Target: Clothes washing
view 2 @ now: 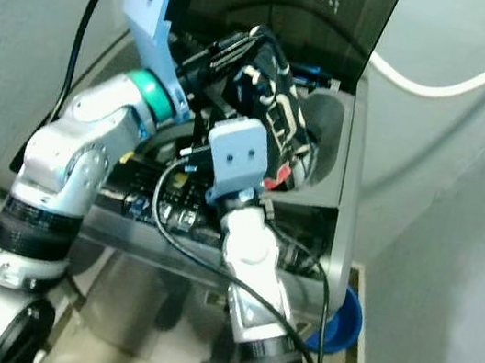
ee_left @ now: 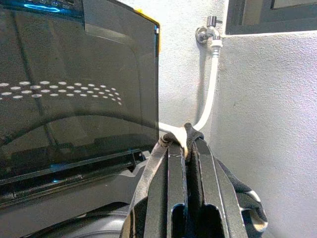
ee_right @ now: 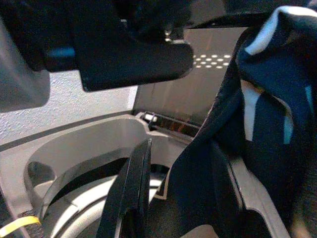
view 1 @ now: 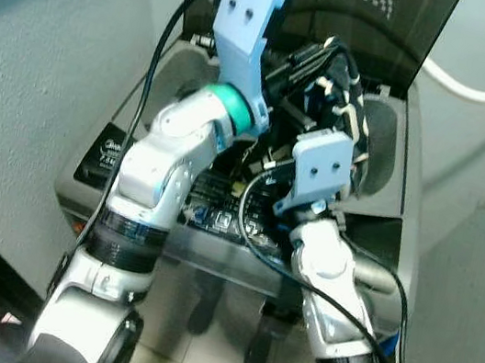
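Note:
A dark garment with white markings [view 1: 352,111] hangs over the open top of the grey washing machine [view 1: 379,200]. My left gripper [ee_left: 187,144] is shut on an upper fold of the garment and holds it above the drum opening. Just below and in front of the hanging cloth sits my right gripper [ee_right: 181,148], open; one black finger [ee_right: 136,183] shows against the drum rim and the cloth drapes over the other side. The machine's dark lid [view 1: 372,17] stands upright behind.
The control panel [view 1: 218,217] runs along the machine's front edge. A white hose [view 1: 481,91] climbs the wall to a tap [ee_left: 210,29] on the right. A blue basin [view 2: 342,319] sits on the tiled floor to the machine's right, close to the walls.

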Controlling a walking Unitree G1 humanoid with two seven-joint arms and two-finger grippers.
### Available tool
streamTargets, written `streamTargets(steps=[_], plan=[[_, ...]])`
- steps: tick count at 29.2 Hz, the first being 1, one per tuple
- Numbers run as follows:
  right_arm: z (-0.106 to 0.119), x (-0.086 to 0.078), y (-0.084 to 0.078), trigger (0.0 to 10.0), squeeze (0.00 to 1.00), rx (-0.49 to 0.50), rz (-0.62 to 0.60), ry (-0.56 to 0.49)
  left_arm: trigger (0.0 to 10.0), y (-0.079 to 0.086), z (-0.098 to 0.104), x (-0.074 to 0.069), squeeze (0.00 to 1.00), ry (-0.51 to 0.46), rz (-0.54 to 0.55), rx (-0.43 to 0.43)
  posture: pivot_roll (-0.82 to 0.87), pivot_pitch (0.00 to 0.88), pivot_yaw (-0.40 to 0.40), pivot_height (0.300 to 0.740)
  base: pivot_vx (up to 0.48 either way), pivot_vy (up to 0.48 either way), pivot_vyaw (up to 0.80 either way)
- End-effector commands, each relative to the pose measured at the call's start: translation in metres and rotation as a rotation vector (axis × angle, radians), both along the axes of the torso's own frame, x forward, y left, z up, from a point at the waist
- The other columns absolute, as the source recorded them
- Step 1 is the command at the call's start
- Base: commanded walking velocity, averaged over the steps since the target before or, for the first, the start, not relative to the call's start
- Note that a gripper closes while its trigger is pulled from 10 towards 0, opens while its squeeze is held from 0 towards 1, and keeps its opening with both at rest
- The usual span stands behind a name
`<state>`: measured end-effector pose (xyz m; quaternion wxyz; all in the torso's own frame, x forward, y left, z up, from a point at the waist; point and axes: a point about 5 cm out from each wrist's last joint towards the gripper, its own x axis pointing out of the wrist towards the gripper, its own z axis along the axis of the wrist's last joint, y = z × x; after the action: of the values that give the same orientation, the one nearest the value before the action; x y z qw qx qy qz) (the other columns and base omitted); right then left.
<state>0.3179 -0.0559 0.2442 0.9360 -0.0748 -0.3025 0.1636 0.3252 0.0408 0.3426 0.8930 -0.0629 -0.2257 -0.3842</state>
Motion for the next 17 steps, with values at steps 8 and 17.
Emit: streamTargets(steps=[8, 17], plan=[[-0.012, 0.002, 0.013, 5.9, 0.0, -0.018, 0.027, 0.031, 10.0, -0.008, 0.003, -0.026, 0.0, -0.015, -0.115, 0.0, 0.16, 0.097, 0.103, 0.74, 0.0, 0.0, 0.0], [-0.016, 0.011, 0.003, 0.0, 0.0, -0.026, -0.038, 0.058, 10.0, 0.002, 0.006, -0.023, 0.0, -0.015, -0.037, 0.002, 0.17, 0.098, 0.096, 0.74, 0.0, 0.0, 0.0]])
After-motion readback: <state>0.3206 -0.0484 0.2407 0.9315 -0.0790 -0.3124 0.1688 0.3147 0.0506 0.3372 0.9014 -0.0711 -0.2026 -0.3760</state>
